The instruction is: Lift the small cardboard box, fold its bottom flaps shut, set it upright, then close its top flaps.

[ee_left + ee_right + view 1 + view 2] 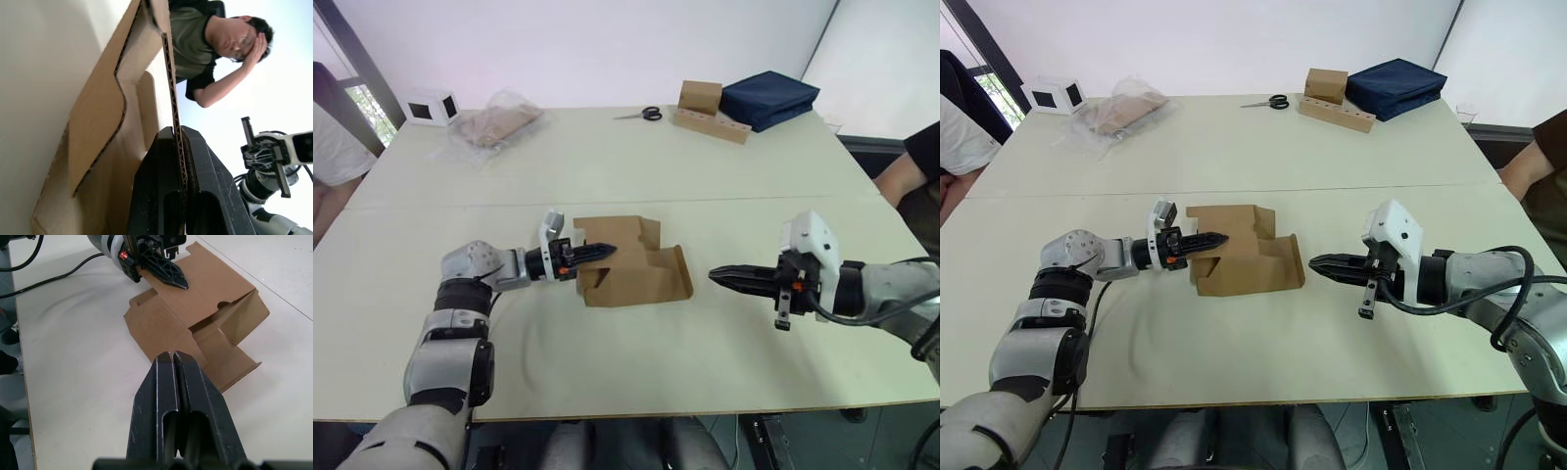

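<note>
At the centre of the frame a plain brown corrugated cardboard box (631, 264) lies open on the pale cream table (607, 166), flaps splayed. From the left, the left gripper (605, 251) reaches over the box's left edge, its black fingers on the cardboard. At the right, the right gripper (716, 275) points toward the box (fingers pressed together), apart from it.
</note>
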Robot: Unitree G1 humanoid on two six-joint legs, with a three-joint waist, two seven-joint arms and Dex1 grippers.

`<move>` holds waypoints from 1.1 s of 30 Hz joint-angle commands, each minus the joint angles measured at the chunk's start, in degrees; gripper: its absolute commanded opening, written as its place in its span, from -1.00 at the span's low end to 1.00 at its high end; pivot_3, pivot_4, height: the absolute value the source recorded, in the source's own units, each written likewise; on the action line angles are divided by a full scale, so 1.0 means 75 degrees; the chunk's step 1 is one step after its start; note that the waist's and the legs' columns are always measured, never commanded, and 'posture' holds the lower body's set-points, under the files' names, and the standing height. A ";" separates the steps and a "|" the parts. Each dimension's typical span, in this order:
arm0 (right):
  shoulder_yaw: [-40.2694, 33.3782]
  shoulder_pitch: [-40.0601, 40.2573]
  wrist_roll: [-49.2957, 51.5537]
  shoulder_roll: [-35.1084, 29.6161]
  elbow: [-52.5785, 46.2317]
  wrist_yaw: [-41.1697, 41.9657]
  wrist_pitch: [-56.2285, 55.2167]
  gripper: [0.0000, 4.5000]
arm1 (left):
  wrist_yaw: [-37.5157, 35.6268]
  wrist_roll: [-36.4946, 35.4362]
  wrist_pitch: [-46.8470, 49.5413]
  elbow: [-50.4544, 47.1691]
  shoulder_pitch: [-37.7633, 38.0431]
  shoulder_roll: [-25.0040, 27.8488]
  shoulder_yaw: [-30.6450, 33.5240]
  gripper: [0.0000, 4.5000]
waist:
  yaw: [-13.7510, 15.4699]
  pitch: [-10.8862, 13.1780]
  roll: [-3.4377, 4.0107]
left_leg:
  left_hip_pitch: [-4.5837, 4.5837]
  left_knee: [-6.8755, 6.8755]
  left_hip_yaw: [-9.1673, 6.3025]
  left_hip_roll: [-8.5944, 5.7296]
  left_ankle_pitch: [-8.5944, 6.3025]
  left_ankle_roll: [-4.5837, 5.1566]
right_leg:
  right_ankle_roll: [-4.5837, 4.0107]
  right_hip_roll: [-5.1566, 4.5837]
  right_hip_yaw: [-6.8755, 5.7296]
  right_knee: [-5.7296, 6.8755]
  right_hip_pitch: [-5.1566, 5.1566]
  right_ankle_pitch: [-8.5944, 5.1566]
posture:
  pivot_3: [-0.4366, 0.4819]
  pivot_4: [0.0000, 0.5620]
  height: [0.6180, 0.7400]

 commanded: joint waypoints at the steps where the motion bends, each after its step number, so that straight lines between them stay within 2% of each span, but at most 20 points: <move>1: -0.0186 -0.0067 0.0125 -0.0089 -0.0220 0.0008 -0.0042 -1.00 | -0.0435 -0.0176 -0.0606 -0.1391 0.0255 0.0131 0.0055 -0.96 | 0.0003 0.0000 0.0000 | 0.0000 0.0000 0.0000 0.0000 0.0000 -0.0001 | 0.0000 0.0000 0.0000 -0.0001 0.0000 0.0000 | -0.05 -0.47 1.00; 3: -0.0165 -0.0075 0.0117 -0.0084 -0.0214 0.0013 -0.0048 -1.00 | -0.0399 -0.0197 -0.0568 -0.1703 0.0391 0.0148 0.0048 -0.96 | 0.0008 -0.0001 0.0001 | 0.0000 0.0000 0.0000 0.0001 0.0002 -0.0003 | 0.0000 -0.0001 0.0000 0.0000 0.0000 0.0000 | -0.05 -0.47 1.00; 9: 0.0020 -0.0185 0.0027 -0.0024 -0.0145 0.0028 -0.0118 -1.00 | 0.0381 -0.0489 0.0904 -0.2107 0.1004 0.0287 0.0299 -0.96 | -0.0010 -0.0001 0.0002 | 0.0001 0.0000 -0.0002 0.0001 0.0001 -0.0001 | 0.0000 0.0001 0.0000 0.0000 0.0000 0.0000 | -0.05 -0.47 1.00; 12: 0.0062 -0.0169 0.0001 -0.0023 -0.0156 0.0037 -0.0144 -1.00 | 0.0957 -0.0860 0.1818 -0.2052 0.1151 0.0179 0.0953 -0.96 | -0.0008 -0.0001 0.0002 | 0.0001 0.0000 -0.0004 0.0001 0.0001 -0.0001 | 0.0000 0.0001 0.0000 0.0000 0.0000 0.0000 | -0.05 -0.47 1.00; 16: 0.0060 -0.0086 -0.0012 -0.0021 -0.0210 0.0031 -0.0163 -1.00 | 0.1544 -0.1435 0.3001 -0.2804 0.1664 0.0032 0.1708 -0.96 | -0.0008 -0.0001 0.0002 | 0.0001 0.0000 -0.0006 0.0001 0.0001 -0.0001 | 0.0000 0.0000 0.0000 0.0001 0.0000 0.0000 | -0.05 -0.47 1.00; 24: 0.0241 -0.0084 -0.0094 0.0052 -0.0250 -0.0003 -0.0219 -1.00 | 0.2649 -0.1681 0.3112 -0.2844 0.1704 -0.0449 0.2545 -0.96 | 0.0039 -0.0004 -0.0003 | 0.0001 0.0002 -0.0011 0.0001 0.0006 -0.0012 | 0.0000 -0.0003 -0.0004 0.0001 0.0005 0.0000 | -0.05 -0.47 1.00; 27: 0.0329 -0.0178 -0.0128 0.0066 -0.0180 0.0032 -0.0268 -1.00 | 0.2862 -0.1635 0.3020 -0.2918 0.1712 -0.0569 0.2569 -0.66 | 0.0028 -0.0004 -0.0003 | 0.0001 0.0001 -0.0010 0.0000 0.0007 -0.0012 | 0.0000 -0.0003 -0.0004 0.0001 0.0005 0.0000 | -0.05 -0.47 1.00; 31: 0.0363 -0.0203 -0.0152 0.0061 -0.0151 0.0057 -0.0307 -1.00 | 0.3068 -0.1551 0.2557 -0.2894 0.1683 -0.0630 0.2652 0.03 | 0.0026 -0.0004 -0.0003 | 0.0001 0.0001 -0.0011 0.0000 0.0008 -0.0014 | 0.0000 -0.0002 -0.0004 0.0001 0.0004 0.0000 | -0.05 -0.47 1.00; 33: 0.0364 -0.0200 -0.0156 0.0054 -0.0152 0.0055 -0.0318 -1.00 | 0.3173 -0.1611 0.2436 -0.2782 0.1604 -0.0630 0.2817 0.03 | 0.0027 -0.0004 -0.0003 | 0.0001 0.0000 -0.0011 0.0000 0.0009 -0.0016 | 0.0000 -0.0002 -0.0004 0.0000 0.0004 0.0000 | -0.05 -0.47 1.00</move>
